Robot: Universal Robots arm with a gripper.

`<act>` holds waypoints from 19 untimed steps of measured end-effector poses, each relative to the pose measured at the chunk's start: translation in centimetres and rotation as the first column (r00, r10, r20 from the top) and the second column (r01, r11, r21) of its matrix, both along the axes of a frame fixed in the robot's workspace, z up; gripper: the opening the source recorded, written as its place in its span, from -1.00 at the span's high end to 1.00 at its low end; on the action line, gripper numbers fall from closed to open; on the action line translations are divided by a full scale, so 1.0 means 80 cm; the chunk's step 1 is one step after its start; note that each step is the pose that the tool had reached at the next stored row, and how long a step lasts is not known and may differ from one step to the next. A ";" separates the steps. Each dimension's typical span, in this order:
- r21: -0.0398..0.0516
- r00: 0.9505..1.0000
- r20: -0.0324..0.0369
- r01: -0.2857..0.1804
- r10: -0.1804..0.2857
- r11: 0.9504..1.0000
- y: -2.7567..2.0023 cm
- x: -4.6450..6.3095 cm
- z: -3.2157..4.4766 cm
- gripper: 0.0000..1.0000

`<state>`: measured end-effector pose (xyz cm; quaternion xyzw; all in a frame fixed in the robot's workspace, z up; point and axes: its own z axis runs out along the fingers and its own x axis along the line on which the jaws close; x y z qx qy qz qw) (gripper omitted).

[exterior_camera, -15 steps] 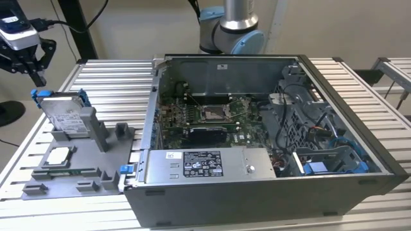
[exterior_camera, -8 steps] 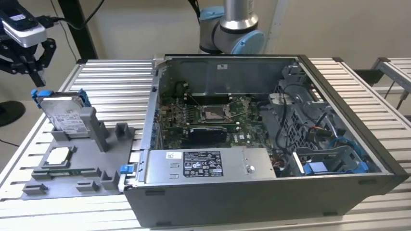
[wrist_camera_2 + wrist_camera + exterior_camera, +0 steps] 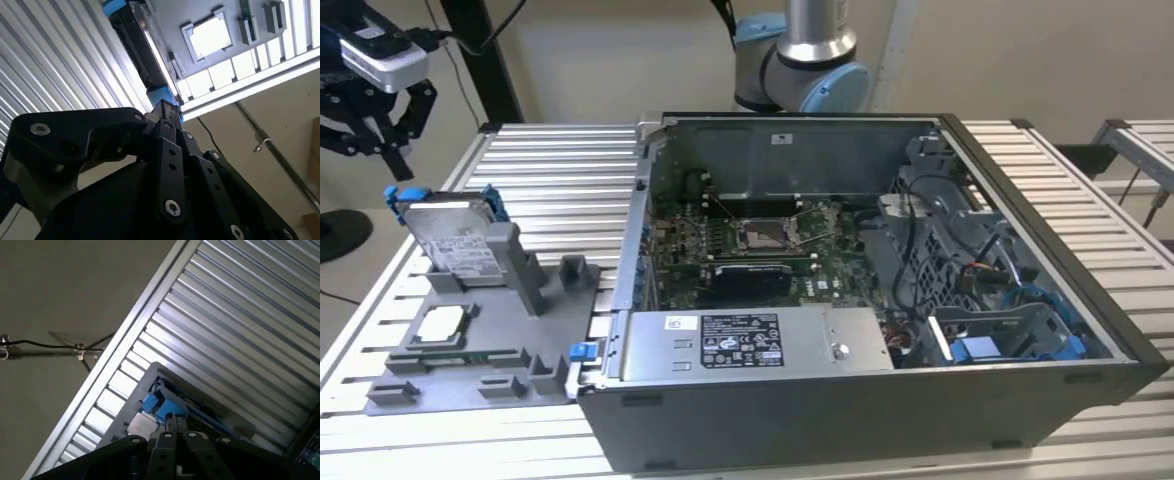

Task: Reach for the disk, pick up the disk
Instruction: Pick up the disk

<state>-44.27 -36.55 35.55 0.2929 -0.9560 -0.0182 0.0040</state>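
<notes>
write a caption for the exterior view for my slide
Gripper hovers near the disk propped in a grey stand beside an open computer case

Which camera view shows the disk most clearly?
The exterior view: the disk leans whole on the grey holder, its face and blue bracket visible. The second wrist view shows its edge; the first wrist view, one blue-framed end.
</notes>
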 end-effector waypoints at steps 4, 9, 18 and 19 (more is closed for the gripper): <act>0.000 0.997 0.000 -0.074 0.074 0.997 0.0000 0.000 0.0000 1.00; 0.000 0.987 0.000 -0.163 0.163 0.987 0.0000 0.000 0.0000 1.00; 0.000 0.947 0.001 -0.322 0.322 0.947 0.0000 0.000 0.0000 1.00; 0.000 0.941 0.001 -0.339 0.339 0.941 0.0000 0.000 0.0000 1.00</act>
